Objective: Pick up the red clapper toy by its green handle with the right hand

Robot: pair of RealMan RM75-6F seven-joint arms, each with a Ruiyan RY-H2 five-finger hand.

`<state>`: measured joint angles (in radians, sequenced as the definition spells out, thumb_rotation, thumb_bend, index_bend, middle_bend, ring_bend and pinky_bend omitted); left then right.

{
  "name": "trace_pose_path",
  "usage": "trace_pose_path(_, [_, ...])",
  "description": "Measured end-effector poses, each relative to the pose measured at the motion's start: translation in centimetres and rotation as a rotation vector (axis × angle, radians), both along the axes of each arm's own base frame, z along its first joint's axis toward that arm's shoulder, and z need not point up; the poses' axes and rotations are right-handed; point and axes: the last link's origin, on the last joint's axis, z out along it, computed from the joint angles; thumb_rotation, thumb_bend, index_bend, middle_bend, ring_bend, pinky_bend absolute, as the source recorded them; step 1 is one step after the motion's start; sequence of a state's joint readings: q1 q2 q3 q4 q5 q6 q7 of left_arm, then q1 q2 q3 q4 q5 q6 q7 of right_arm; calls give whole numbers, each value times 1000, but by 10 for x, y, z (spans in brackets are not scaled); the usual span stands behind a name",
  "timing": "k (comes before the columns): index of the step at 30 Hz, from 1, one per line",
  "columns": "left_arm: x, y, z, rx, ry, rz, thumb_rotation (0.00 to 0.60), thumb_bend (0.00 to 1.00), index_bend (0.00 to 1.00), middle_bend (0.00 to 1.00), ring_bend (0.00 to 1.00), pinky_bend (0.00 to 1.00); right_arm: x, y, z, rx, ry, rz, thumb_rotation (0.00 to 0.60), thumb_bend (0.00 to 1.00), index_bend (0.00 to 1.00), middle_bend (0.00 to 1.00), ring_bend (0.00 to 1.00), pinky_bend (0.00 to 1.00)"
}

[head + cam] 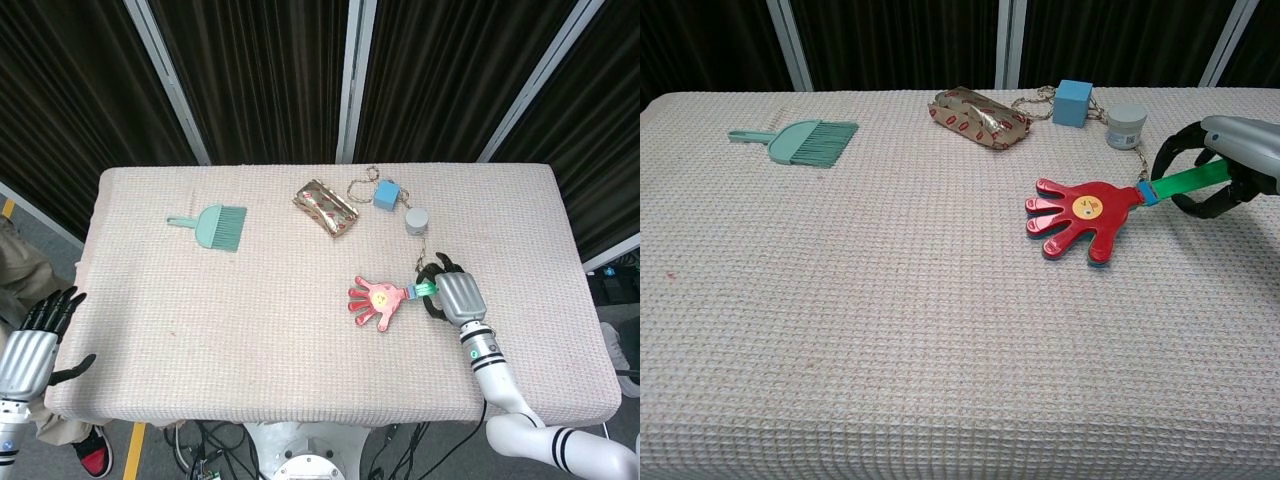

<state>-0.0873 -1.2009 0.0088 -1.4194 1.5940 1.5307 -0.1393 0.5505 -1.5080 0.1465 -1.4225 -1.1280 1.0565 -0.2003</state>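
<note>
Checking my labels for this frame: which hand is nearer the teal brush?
Left. The left hand hangs off the table's near-left edge, nearer the teal brush; the right hand holds the clapper's handle far across.
</note>
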Motion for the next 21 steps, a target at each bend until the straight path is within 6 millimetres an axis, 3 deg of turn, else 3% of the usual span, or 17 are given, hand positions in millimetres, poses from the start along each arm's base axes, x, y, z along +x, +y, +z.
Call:
trace_pose_path(8, [-3, 0, 0, 8, -15, 6, 600, 188, 81, 33, 0, 117, -1, -2, 0, -27, -53, -1, 600, 608, 742, 391, 254, 614])
trace_pose_path(14, [-2, 0, 1, 17, -26, 5, 600, 189, 81, 33, 0, 117, -4, -2, 0, -42, -88, -10, 600, 664, 732, 454, 319, 712])
trace_pose_path(21, [-1, 0, 2, 37, -34, -6, 600, 188, 80, 33, 0, 134, -6, -3, 2, -61, -173, -31, 600, 759, 724, 561, 486, 854])
